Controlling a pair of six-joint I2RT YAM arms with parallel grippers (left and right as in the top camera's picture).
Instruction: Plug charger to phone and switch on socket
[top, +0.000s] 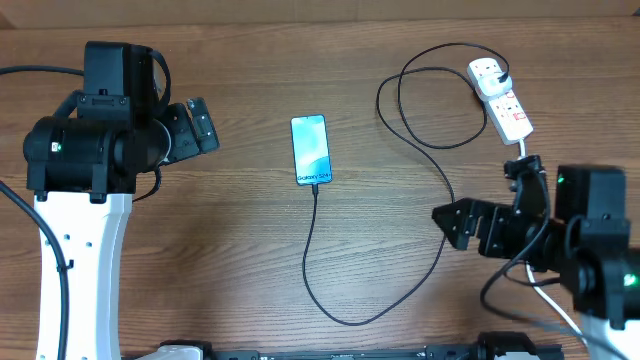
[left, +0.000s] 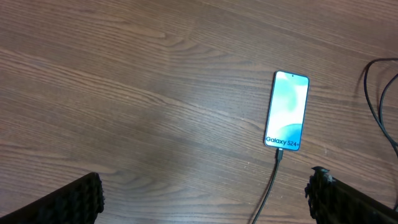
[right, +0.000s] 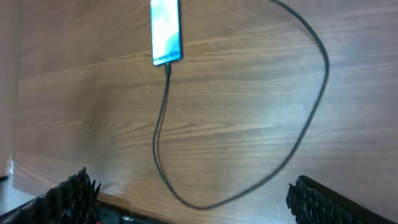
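**Overhead view.** The phone (top: 310, 150), a slim dark-framed smartphone with a light blue screen, lay flat near the middle of the brown wooden table (top: 200, 260). The charger (top: 350, 321), a long thin black cable, ran from the phone's lower edge in a wide loop to the socket (top: 500, 95), a white oblong power strip at the far right. Its plug sat in the outlet next to the end one. The left gripper (top: 208, 125) and right gripper (top: 476, 190) stood released, grasping nothing, both apart from the phone.

**Left wrist view.** The connector tip met the phone's bottom edge, so the plugging step was judged done. Both fingers (left: 74, 202) were spread at the frame's corners.

**Right wrist view.** Only the phone and the cable loop appeared.

**Limits.** The socket's red switches were too small to read, so switching on was judged outstanding. The thick white cord was cut off behind the right arm.
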